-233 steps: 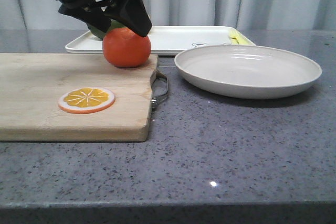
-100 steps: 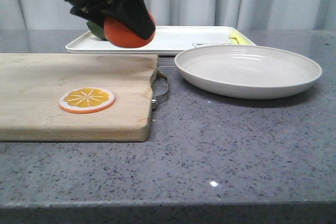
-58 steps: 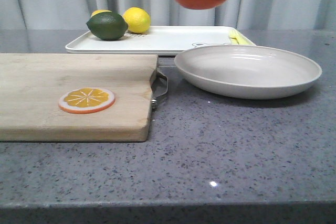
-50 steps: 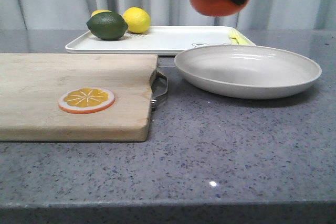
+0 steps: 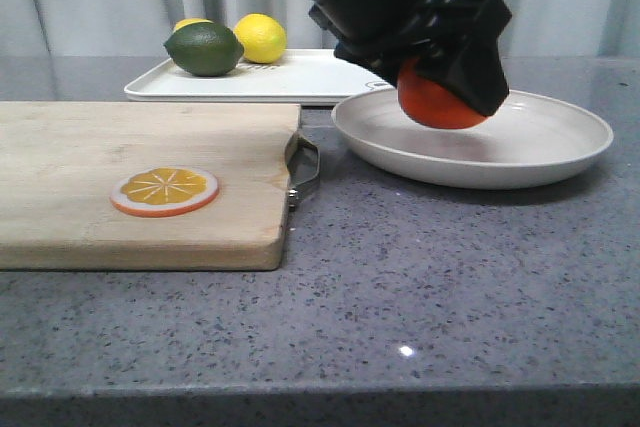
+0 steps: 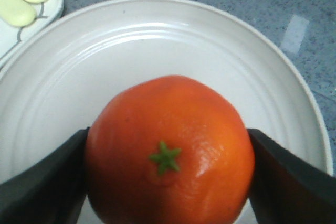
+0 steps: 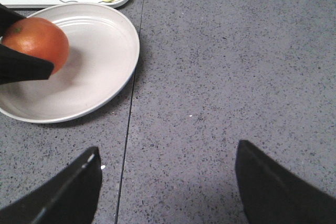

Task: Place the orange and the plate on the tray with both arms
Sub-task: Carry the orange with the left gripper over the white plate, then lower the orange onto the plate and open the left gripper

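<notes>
Orange is hanging in the left gripper, pinched at its two sides by the dark fingers, stem end facing the wrist camera. It is sitting just above the plate, over the half nearer the cutting board; whether it is already touching the dish is not clear from these views, though a soft shadow under it suggests a small gap. The tray is lying behind, at the far side of the counter, with a lime and a lemon at its left end.

The step in hand looks like setting the fruit into the dish, so that both can later go to the tray together (a judgement, not something shown). To do it well, the arm should be coming straight down until the fruit is resting on the flat floor of the plate, not on the sloped wall, where a round fruit would be rolling off toward the rim. The jaws should be parting slowly and only a little, then lifting vertically so neither finger is nudging it.

The right gripper is waiting with its fingers spread wide and nothing between them, over bare counter beside the plate, well placed for taking the rim afterwards.
</notes>
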